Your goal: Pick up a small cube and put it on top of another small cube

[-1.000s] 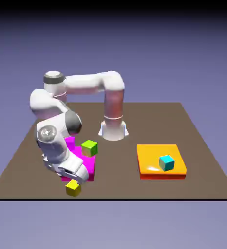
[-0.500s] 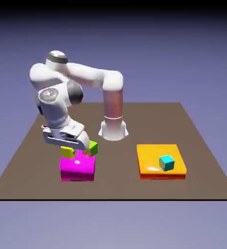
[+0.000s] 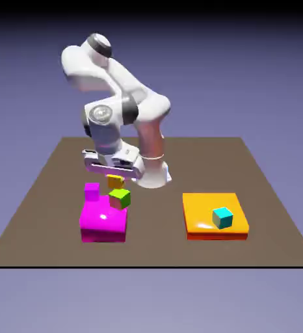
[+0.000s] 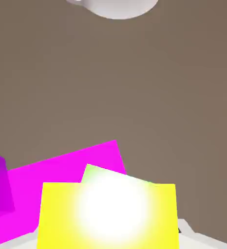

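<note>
A simulated robotics scene — rendered arm (image 3: pixel 151 130), plain blue-violet backdrop (image 3: pixel 258 78).

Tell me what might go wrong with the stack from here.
The yellow cube, gripped between the fingertips, overlaps the green-topped cube in the hand view, so lowering it off-center could let it topple. The magenta cube stands close by on the magenta block, so the hand might knock it.

Yellow cube (image 3: pixel 115 182) in the hand (image 3: pixel 117 177), green-topped cube (image 3: pixel 119 199) apart.
</note>
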Motion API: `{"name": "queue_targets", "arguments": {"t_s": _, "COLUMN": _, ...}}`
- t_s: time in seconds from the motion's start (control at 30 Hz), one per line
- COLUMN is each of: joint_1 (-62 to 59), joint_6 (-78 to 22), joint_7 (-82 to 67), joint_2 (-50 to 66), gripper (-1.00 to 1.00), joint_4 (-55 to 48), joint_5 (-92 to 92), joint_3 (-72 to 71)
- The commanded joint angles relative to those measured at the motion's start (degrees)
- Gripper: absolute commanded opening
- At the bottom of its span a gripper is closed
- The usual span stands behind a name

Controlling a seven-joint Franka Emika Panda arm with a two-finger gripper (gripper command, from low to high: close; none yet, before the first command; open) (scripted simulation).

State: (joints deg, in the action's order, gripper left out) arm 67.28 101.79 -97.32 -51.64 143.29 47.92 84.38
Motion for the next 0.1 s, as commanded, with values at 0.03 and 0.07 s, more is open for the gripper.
{"name": "queue_targets", "arguments": {"t_s": 0.03, "joint_1": 0.0, "joint_6": 0.0, "joint_7": 0.0, "joint_2": 0.0, "gripper": 1.00, "joint_4": 0.0, "joint_5": -0.1, "joint_3": 0.0}}
{"name": "queue_targets", "arguments": {"t_s": 0.07, "joint_1": -0.4, "joint_6": -1.9, "joint_7": -0.5, "joint_2": 0.2, "gripper": 1.00, "joint_4": -1.5, "joint_5": -1.7, "joint_3": -2.1}}
